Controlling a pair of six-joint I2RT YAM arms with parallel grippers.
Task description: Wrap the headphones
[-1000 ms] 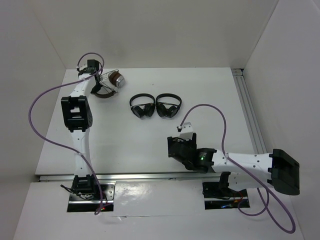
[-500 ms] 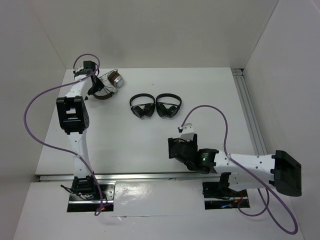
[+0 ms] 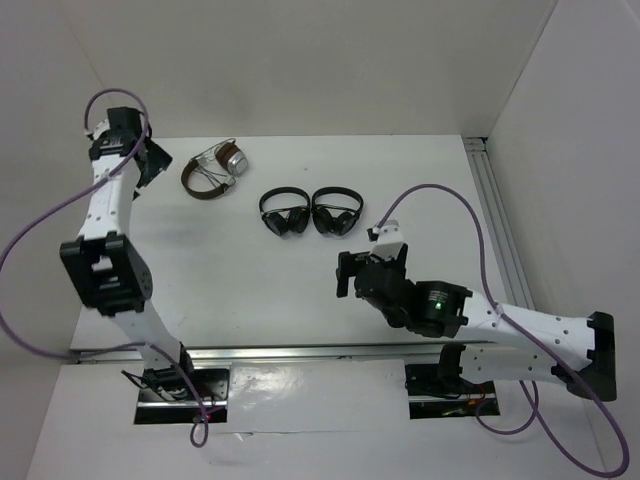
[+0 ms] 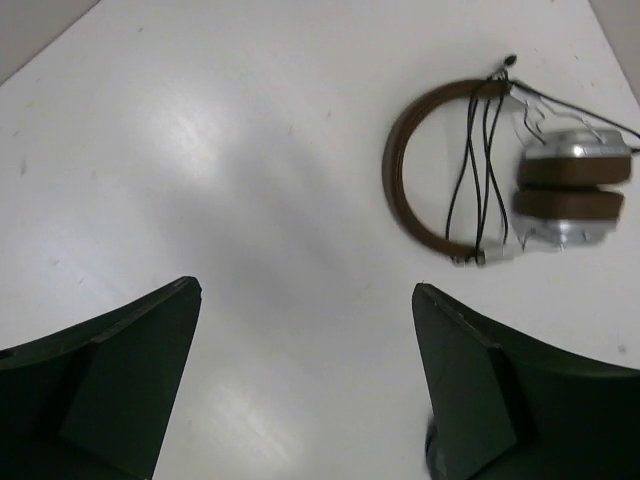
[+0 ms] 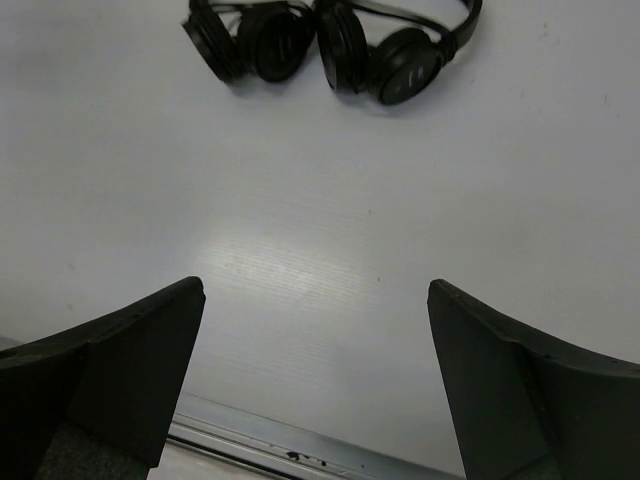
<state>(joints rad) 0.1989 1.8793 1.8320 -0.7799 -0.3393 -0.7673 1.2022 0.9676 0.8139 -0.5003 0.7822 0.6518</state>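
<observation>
My left tool (image 4: 305,292) hangs wide open over the tabletop (image 4: 250,150). The headphones (image 4: 570,200) lie flat beyond it, well apart, cable strung across the headband. My right tool (image 5: 316,290) gapes wide too.

Brown headphones (image 4: 500,170) flat on table (cable wrapped).

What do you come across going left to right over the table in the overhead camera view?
brown headphones → left black headphones → right black headphones
</observation>
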